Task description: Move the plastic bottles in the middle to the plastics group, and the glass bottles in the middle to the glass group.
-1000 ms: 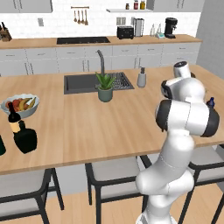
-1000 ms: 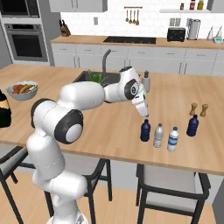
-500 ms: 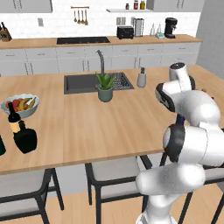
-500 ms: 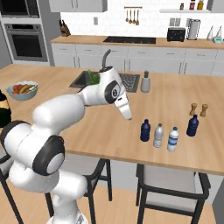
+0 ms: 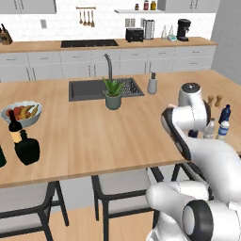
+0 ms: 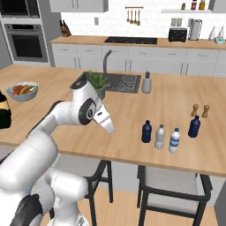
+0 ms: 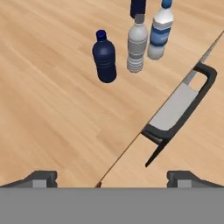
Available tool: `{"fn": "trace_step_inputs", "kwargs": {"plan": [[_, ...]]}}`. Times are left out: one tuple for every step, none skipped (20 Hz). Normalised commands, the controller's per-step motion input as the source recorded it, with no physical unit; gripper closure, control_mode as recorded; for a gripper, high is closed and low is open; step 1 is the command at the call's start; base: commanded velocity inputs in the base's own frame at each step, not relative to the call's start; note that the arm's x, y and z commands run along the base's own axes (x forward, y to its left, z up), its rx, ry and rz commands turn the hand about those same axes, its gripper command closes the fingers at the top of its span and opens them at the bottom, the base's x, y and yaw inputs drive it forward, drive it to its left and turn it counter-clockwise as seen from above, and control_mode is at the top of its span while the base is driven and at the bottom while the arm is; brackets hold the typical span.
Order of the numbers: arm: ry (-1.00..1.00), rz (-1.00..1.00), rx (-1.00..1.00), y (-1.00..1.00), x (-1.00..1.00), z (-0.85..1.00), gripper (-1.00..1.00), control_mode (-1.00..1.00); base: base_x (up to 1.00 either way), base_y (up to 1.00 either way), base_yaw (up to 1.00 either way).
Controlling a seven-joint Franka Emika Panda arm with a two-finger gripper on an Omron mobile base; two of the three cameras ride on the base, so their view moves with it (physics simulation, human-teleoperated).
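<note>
Hovering claw (image 7: pixel 112 177), fingers spread, empty, above counter (image 7: pixel 48 109) edge; navy bottle (image 7: pixel 105 57) beside grey bottle (image 7: pixel 137 43).

Kitchen with a wide light-wood island counter (image 5: pixel 94 136) in the foreground. A dark recessed sink (image 5: pixel 101 88) with a curved grey faucet (image 5: pixel 108 63) sits at its far side. Grey-seated dark-framed stools (image 6: pixel 174 185) stand under the near edge on a pale wood floor (image 5: pixel 80 226). White tiled wall (image 5: pixel 66 21) and pale grey cabinets (image 6: pixel 132 65) run along the far side, with a black cooktop (image 5: pixel 88 43) and a built-in oven (image 6: pixel 24 42) at the left.
</note>
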Motion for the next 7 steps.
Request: {"fn": "trace_step_inputs", "kwargs": {"plan": [[-0.13,0.19,0.04,0.11,-0.65,0.41,-1.00,-1.00,0.00,0.00,0.00],[-0.17,0.24,0.05,0.11,-0.68,0.44,-1.00,-1.00,0.00,0.00,0.00],[-0.14,0.28,0.05,0.00,-0.74,0.38,-1.00,-1.00,0.00,0.00,0.00],[-0.07,0.29,0.04,0.00,-0.71,0.25,-1.00,-1.00,0.00,0.00,0.00],[0.00,0.29,0.05,0.00,-0.74,0.12,-1.00,-1.00,0.00,0.00,0.00],[0.00,0.24,0.05,0.00,-1.00,0.00,-1.00,-1.00,0.00,0.00,0.00],[0.00,0.06,0.03,0.00,-0.98,0.00,-1.00,-1.00,0.00,0.00,0.00]]}}
